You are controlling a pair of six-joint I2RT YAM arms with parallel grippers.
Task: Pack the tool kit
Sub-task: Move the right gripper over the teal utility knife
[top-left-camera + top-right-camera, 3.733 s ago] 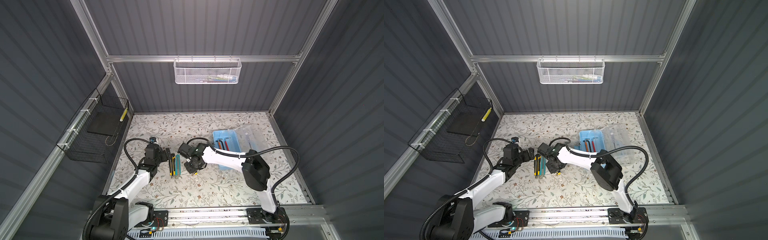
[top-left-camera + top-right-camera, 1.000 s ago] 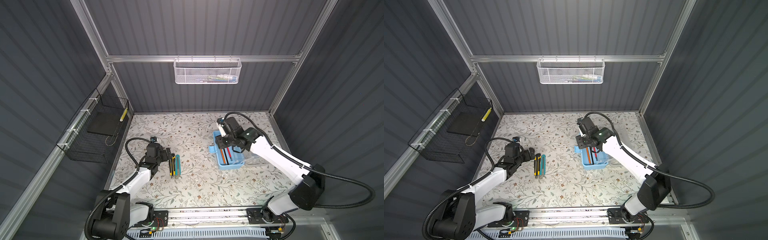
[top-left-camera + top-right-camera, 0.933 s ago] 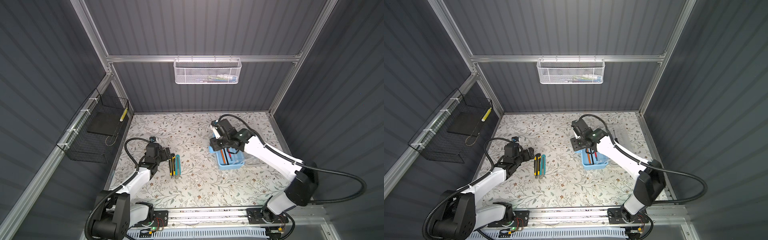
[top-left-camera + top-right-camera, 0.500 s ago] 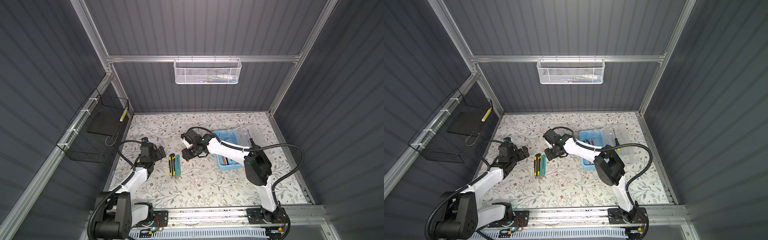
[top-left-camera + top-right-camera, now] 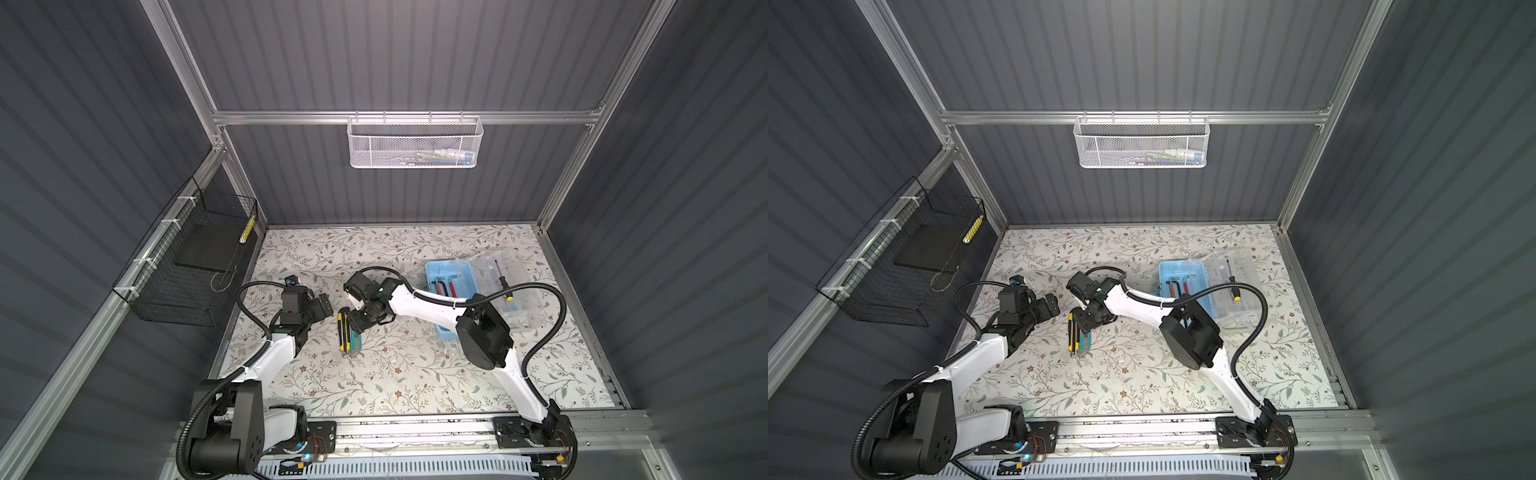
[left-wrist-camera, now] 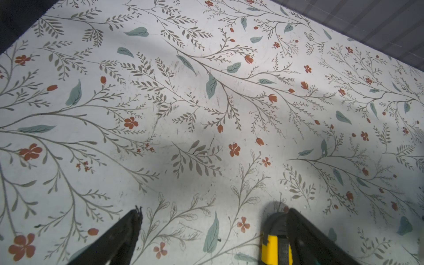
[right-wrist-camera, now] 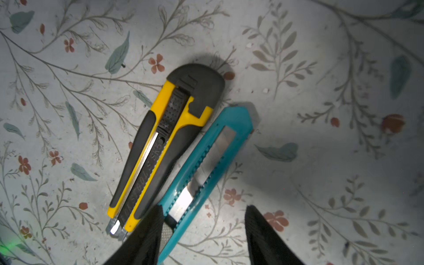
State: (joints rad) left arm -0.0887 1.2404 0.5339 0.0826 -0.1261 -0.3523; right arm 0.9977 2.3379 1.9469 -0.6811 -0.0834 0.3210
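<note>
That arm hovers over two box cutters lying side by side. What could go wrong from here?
1. The teal knife and the yellow knife lie touching, and one finger of the open right gripper stands about at their seam. Closing might pinch both or shove the yellow one away.
2. The open left gripper sits close beside the yellow knife, so the two arms could bump.
3. The tool kit already holds tools, so a long knife may not lie flat.

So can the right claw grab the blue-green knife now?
Probably yes. The right claw is open right over the blue-green knife, nothing covering it, though the yellow knife close beside it may crowd one finger.
</note>
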